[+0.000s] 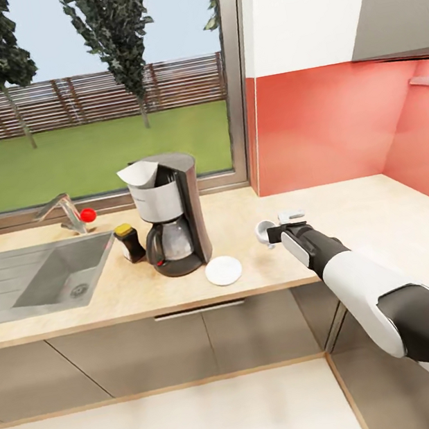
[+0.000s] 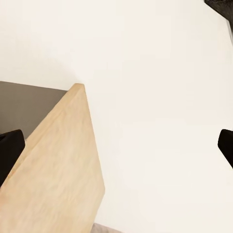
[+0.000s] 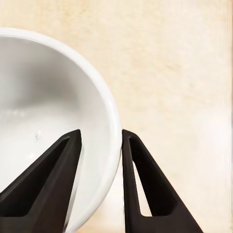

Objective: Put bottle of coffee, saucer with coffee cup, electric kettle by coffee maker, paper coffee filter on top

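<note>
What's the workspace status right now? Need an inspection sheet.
Surface: beige countertop with inset sink.
Job's things: coffee maker holding paper filter; coffee bottle just beside it on the sink side; saucer bare, in front of the maker; coffee cup apart from the saucer.
Clutter: nothing seen.
Grippers: right gripper jaws straddle the cup's rim, one inside, one outside; left gripper jaws wide apart, holding nothing.
Cables: nothing seen.
Surroundings: faucet, window, red backsplash.

My worktop [image 1: 356, 218] has the coffee maker [image 1: 171, 215], coffee bottle [image 1: 129, 243], saucer [image 1: 224, 270] and cup [image 1: 267, 232] sitting on it.
</note>
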`<state>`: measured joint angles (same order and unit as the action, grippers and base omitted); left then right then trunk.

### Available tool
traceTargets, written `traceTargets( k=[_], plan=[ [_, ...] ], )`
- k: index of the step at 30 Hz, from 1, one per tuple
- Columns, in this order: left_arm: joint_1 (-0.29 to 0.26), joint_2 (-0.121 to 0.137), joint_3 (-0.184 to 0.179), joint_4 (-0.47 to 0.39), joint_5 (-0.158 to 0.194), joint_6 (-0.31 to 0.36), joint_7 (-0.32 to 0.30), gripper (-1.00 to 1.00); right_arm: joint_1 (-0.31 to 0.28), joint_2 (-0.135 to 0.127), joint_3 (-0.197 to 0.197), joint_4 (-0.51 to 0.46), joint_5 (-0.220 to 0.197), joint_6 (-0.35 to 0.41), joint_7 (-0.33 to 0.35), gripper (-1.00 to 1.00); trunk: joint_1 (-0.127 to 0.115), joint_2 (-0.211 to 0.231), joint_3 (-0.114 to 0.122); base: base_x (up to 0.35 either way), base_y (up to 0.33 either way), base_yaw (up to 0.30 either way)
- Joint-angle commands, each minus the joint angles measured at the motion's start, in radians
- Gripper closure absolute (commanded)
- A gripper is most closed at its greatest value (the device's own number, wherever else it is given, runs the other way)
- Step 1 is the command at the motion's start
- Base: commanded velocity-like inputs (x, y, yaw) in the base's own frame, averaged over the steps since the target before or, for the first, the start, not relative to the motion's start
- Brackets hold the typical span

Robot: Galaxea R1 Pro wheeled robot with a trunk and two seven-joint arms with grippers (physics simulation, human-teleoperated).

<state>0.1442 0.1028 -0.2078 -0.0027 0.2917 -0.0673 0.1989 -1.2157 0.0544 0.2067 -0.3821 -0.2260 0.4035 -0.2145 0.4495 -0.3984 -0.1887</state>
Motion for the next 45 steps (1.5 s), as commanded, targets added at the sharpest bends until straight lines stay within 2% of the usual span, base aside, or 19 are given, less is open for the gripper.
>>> traceTargets(
  k=[1,32,39,45],
  plan=[
    [0.000,0.000,-0.008,0.000,0.009,-0.003,0.002,-1.00,-0.001,-0.001,0.008,-0.001,-0.011,0.004,-0.007,1.00,0.001,-0.002,0.000,0.000,0.000,-0.068],
    [0.000,0.002,-0.008,-0.022,0.005,-0.003,0.008,-1.00,-0.001,0.005,0.008,0.011,-0.011,0.005,-0.006,1.00,0.001,-0.002,0.048,0.000,0.000,-0.068],
    [0.000,0.002,-0.008,-0.024,0.000,-0.003,0.008,-1.00,-0.001,0.006,0.008,0.065,-0.013,0.004,-0.005,1.00,0.001,-0.002,0.059,0.000,0.029,-0.067],
    [-0.017,0.001,-0.009,-0.025,-0.002,-0.001,0.009,-1.00,-0.001,0.013,0.008,0.094,-0.013,0.003,0.027,1.00,0.001,-0.002,0.068,0.000,0.266,-0.067]
  ],
)
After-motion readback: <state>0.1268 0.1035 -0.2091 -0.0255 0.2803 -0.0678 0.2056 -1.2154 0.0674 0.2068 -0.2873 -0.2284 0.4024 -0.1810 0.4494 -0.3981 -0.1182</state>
